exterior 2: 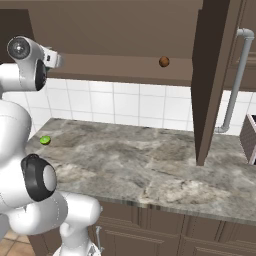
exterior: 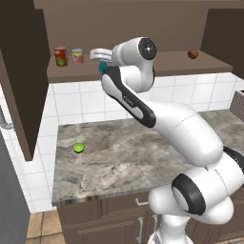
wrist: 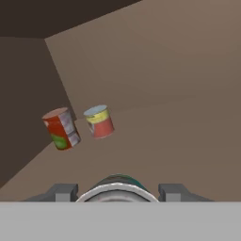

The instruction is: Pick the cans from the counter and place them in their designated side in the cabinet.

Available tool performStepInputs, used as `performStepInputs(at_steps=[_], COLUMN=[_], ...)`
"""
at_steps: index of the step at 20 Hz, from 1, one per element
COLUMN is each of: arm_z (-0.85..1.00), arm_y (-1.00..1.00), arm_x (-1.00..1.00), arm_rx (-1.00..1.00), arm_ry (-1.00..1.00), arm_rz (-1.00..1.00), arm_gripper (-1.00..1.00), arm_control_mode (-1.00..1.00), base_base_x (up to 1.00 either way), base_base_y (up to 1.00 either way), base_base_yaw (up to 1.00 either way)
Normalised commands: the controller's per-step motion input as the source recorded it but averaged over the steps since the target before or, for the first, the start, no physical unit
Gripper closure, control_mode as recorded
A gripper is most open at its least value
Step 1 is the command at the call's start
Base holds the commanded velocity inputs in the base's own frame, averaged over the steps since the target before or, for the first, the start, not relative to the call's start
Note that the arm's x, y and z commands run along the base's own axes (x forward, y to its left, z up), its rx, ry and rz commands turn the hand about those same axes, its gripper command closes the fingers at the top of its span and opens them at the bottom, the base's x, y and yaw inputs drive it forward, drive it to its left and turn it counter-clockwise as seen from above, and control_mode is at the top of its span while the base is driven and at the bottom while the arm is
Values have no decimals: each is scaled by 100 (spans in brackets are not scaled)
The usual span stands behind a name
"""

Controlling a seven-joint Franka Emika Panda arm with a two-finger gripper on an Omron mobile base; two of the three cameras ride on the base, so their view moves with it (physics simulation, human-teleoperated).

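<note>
My gripper is shut on the teal-blue can, whose grey top and teal rim sit between the two fingers. In the left base view the teal can peeks out beside the wrist, just in front of the cabinet shelf and well above the counter. The banded red, yellow and pink can stands upright at the shelf's left end. The hand view shows this banded can ahead of the gripper and apart from it.
A taller red can with a green mark stands left of the banded can. A brown ball rests on the shelf's right end. A lime half lies on the counter. An open cabinet door hangs at the left.
</note>
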Motion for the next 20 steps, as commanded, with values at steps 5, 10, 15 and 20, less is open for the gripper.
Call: performStepInputs(at_steps=[5,10,15,20], arm_z=[0,0,0,0], arm_y=[9,7,10,12], arm_x=[28,27,27,28], arm_rx=[0,0,0,0], arm_ry=[1,4,4,5], arm_rz=[0,0,0,0], arm_gripper=[100,100,100,100], arm_control_mode=[-100,-100,-100,-100], base_base_x=[0,0,0,0], base_base_y=[0,0,0,0], base_base_yaw=[0,0,0,0])
